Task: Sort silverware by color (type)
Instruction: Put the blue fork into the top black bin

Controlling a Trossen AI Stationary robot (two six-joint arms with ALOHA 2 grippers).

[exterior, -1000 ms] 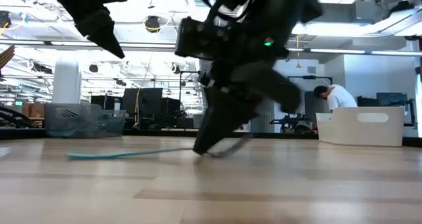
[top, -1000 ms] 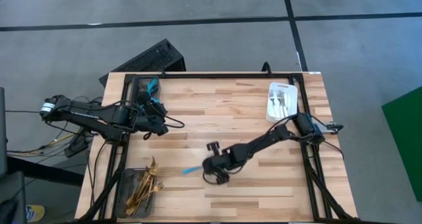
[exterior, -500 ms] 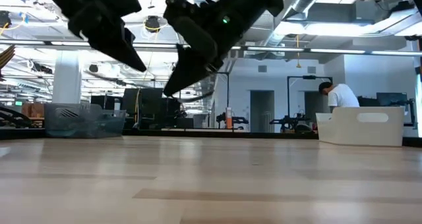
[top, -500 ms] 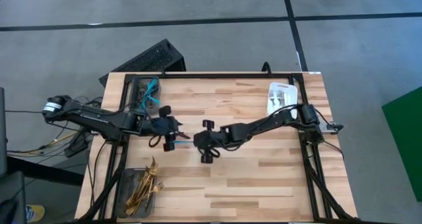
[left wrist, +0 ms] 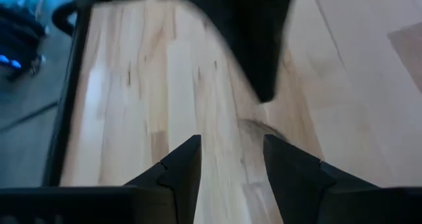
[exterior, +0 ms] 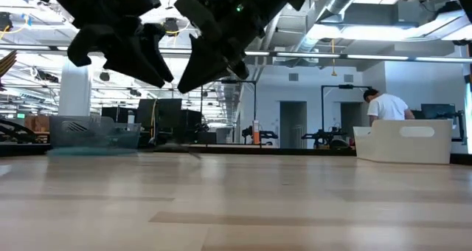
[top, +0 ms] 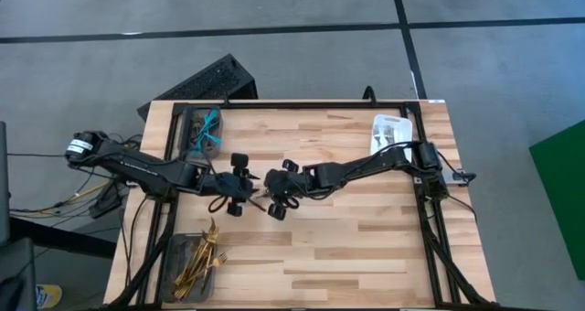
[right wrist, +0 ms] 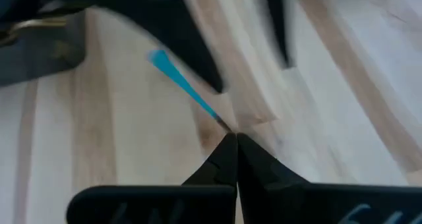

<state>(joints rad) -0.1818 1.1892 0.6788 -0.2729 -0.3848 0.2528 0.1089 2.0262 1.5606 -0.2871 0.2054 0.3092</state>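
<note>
Planks of pale wood butted side by side make up the surface (top: 347,247), which sits in a black frame over grey carpet crossed by dark lines. At its far left corner a grey tray (top: 194,128) holds the turquoise-handled silverware (top: 208,128); at the near left corner a second grey tray (top: 179,256) carries the gold forks (top: 203,258), some poking over its rim. A white tray (top: 391,139) with silver pieces (top: 388,143) stands at the far right edge.

The two arms meet above the middle-left of the surface. The right pincer (top: 271,199) is clenched on the metal end of a turquoise-handled utensil (right wrist: 186,89), whose blue handle sticks out ahead of the fingertips in the right wrist view. The left pincer (top: 247,185) faces it, just beside it, with its jaws released and nothing between them in the left wrist view; whether it touches the utensil cannot be told.

From table height both arms hang clear of the wood. Behind lies an open workshop: ceiling ducts and lights, a white pillar, dark monitors, an orange object on the floor, and a person in a white top (exterior: 385,108) bent over beyond the white tray.
</note>
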